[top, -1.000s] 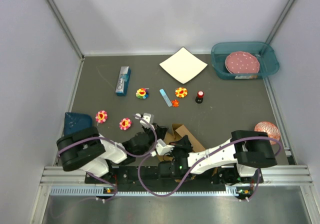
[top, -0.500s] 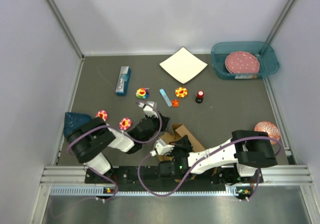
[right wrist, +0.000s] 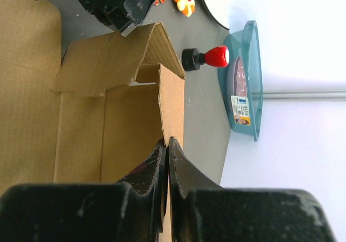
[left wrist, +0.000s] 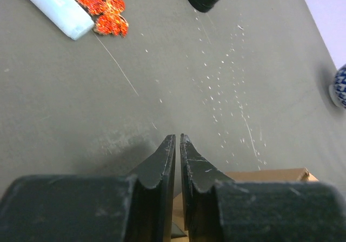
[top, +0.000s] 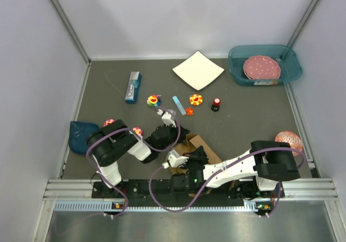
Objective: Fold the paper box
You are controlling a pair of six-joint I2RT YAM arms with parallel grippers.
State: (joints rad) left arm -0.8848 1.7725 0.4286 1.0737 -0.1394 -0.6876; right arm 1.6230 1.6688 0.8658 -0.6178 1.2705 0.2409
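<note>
The paper box (top: 204, 144) is brown cardboard, partly folded, lying near the front edge between my arms. In the right wrist view the box (right wrist: 108, 118) shows an upright wall and a bent flap. My right gripper (right wrist: 165, 140) is shut on the edge of that wall; in the top view my right gripper (top: 190, 152) is at the box's far side. My left gripper (left wrist: 178, 138) is shut and empty over bare table, with a box edge (left wrist: 265, 174) just below and to its right. In the top view my left gripper (top: 179, 129) sits by the box's far left corner.
A red-topped black knob (top: 215, 105), a blue stick (top: 177, 104) and small flowers (top: 195, 99) lie beyond the box. A white square sheet (top: 198, 69), a teal bin (top: 235, 69) with a pink plate, and a blue carton (top: 133, 87) sit farther back. A dark blue bag (top: 81, 133) lies at the left.
My left arm has swung its gripper right and away from me, to the box's far left corner. The right arm and the box have not moved.
</note>
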